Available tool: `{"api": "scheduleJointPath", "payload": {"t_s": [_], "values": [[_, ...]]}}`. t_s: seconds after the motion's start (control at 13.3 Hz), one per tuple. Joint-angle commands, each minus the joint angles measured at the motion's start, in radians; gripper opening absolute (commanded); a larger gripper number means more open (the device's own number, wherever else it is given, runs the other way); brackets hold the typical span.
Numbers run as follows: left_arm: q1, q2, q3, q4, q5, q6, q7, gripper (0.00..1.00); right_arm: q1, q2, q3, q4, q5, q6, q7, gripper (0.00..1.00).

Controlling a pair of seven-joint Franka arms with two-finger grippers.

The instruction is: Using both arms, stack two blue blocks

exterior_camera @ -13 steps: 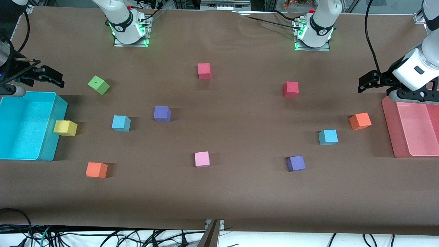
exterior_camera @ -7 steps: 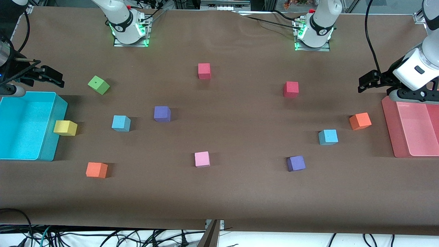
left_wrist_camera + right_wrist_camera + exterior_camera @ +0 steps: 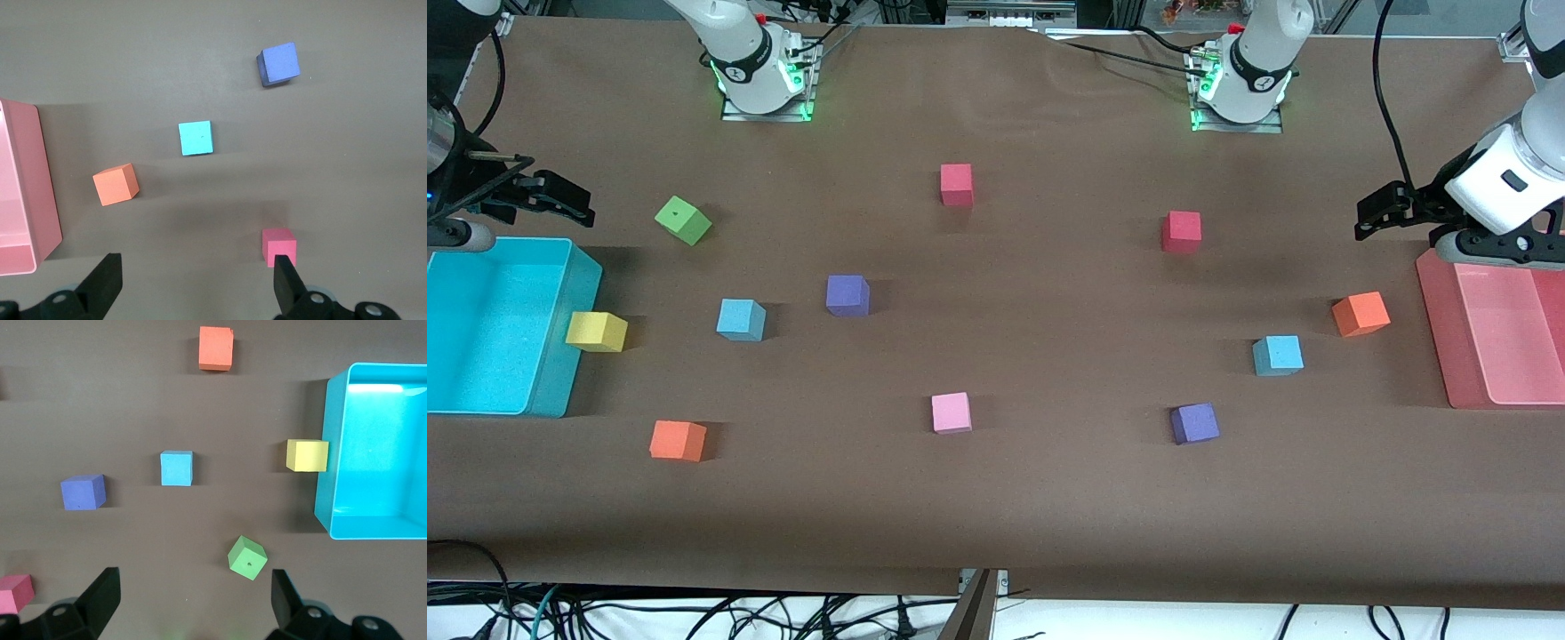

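Two blue blocks sit well apart on the brown table [image 3: 996, 498], neither touched: one blue block [image 3: 740, 319] lies toward the right arm's end, between a yellow cube [image 3: 596, 332] that touches the cyan bin [image 3: 560, 356] and a purple cube [image 3: 847, 295]; the other blue block [image 3: 1278, 355] lies toward the left arm's end, with an orange cube [image 3: 1360, 314] at roughly its 2 o'clock in the front view and a second purple cube [image 3: 1194, 423] at its 8 o'clock. Over the last second nothing has shifted: every cube keeps its place and both arms stay parked. The left gripper [image 3: 1383, 212] hangs above the table just beside the pink tray [image 3: 1436, 338], fingers [image 3: 107, 283] spread open and empty; the right gripper [image 3: 551, 197] hangs above the table by the bin's rim, fingers [image 3: 100, 593] likewise open and holding nothing. Judging by this stillness, the stacking has not begun, and each arm still has to descend on the blue block at its own end before either can be carried to the other.
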Motion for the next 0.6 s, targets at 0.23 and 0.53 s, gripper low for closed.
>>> {"api": "scheduleJointPath", "payload": {"t_s": [0.23,0.53], "values": [[-0.003,-0.007,-0.001,0.012,0.010,-0.020,0.000,1.00,0.037,0.033,-0.002,-0.004,0.007,0.060,-0.012,1.00],[-0.003,-0.007,-0.003,0.012,0.010,-0.020,0.000,1.00,0.079,0.193,-0.003,0.002,0.011,0.092,-0.002,1.00]]}}
